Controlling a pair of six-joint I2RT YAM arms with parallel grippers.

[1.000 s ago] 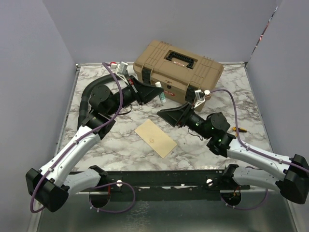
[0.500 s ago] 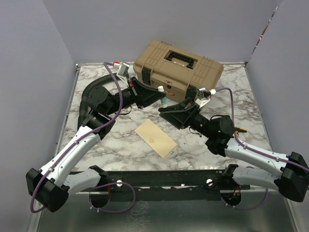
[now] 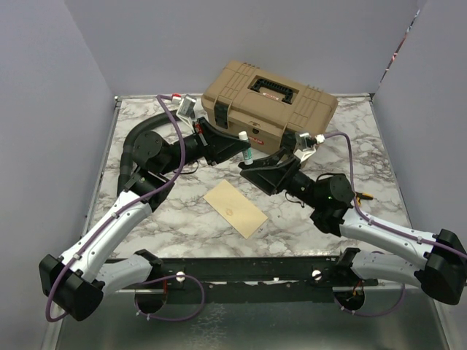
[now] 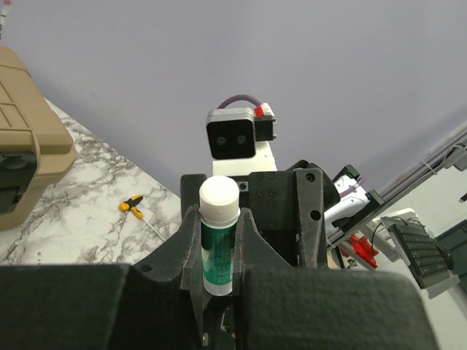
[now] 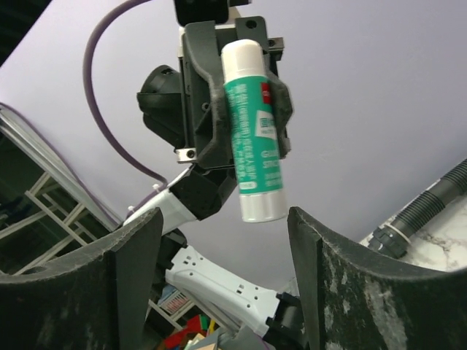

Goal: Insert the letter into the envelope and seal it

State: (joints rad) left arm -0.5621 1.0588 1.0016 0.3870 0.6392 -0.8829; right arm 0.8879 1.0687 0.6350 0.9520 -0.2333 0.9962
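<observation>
Marbled tabletop (image 3: 175,219) runs back to a tan toolbox (image 3: 270,98) against plain grey walls. Both arms are raised above it, their tips facing each other.

The left gripper (image 3: 237,144) is pinched tight around the middle of a green glue stick (image 3: 246,146), which stands roughly upright with both white ends free. The right gripper (image 3: 255,169) is spread wide with nothing between its fingers. The stick hangs straight ahead of it. In the right wrist view its lower end points down towards the gap between the two fingers without reaching them. The stick's long axis runs with the gap, not across it, so a short push forward should bring the fingers either side of that free end.

The envelope (image 3: 235,208) lies flat on the marble, below both hands and back towards the arm bases, its long side running diagonally. It is nearer the right hand than the left. No separate letter shows. Whether it is already inside, or whether the flap is shut, I cannot tell.
</observation>
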